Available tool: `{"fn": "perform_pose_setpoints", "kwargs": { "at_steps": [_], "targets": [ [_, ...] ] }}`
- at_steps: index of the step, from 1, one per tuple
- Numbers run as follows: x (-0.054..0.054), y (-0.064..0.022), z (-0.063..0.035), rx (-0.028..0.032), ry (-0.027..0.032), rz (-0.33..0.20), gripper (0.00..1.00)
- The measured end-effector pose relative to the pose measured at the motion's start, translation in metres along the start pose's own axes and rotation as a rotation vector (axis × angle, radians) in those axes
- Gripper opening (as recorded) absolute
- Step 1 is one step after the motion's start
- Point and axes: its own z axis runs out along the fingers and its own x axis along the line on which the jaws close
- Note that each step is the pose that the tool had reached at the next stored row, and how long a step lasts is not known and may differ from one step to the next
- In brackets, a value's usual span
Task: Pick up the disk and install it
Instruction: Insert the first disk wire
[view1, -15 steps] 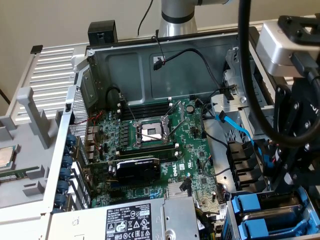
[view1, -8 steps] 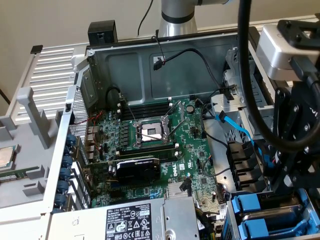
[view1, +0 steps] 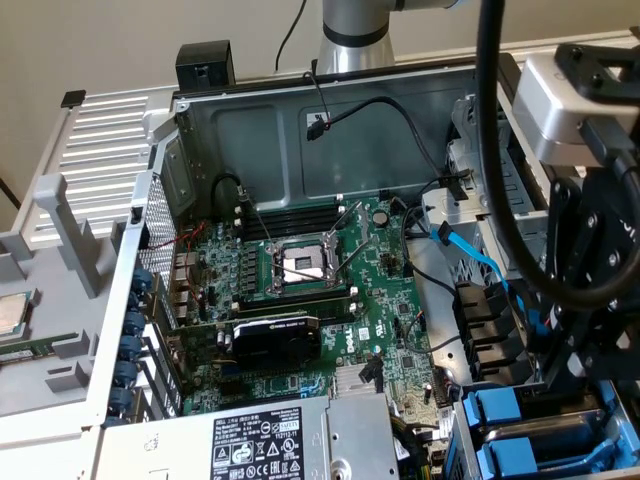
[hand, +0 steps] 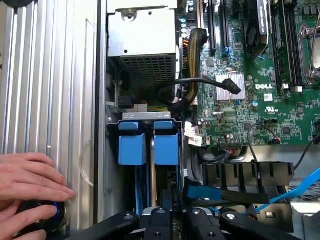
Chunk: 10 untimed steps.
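Black-linked and set over the drive cage (hand: 147, 116) of an opened computer case (view1: 260, 140), the robot's claw (hand: 174, 202) hangs in line with the disk (hand: 166, 149), whose bright blue carrier front stands in a slot of that cage. Whether the claw is spread, pressed together or pinching the disk's edge cannot be told.

Just beside the disk, on the side away from the motherboard (hand: 240, 107), a second blue carrier (hand: 132, 147) sits in the neighbouring slot, the two fronts level with each other. A blue cable plug (hand: 202, 192) lies close to the claw on the motherboard side, next to a row of black plastic housings (hand: 240, 175).

Beyond the cage are the green motherboard with its finned silver heatsink (hand: 230, 82) and the perforated metal power supply box (hand: 142, 45). On the ridged silver panel (hand: 50, 90), well apart from the claw, a person's hand (hand: 30, 182) rests on a round black knob with a blue ring (hand: 40, 215).

At the exterior view's right, a thick black cable (view1: 490, 150) loops in front of the case.
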Motion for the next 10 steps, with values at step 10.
{"fn": "perform_pose_setpoints", "kwargs": {
  "at_steps": [10],
  "targets": [
    [-0.0002, -0.0007, 0.0031, -0.0003, -0.0004, 0.003, 0.17]
  ]
}}
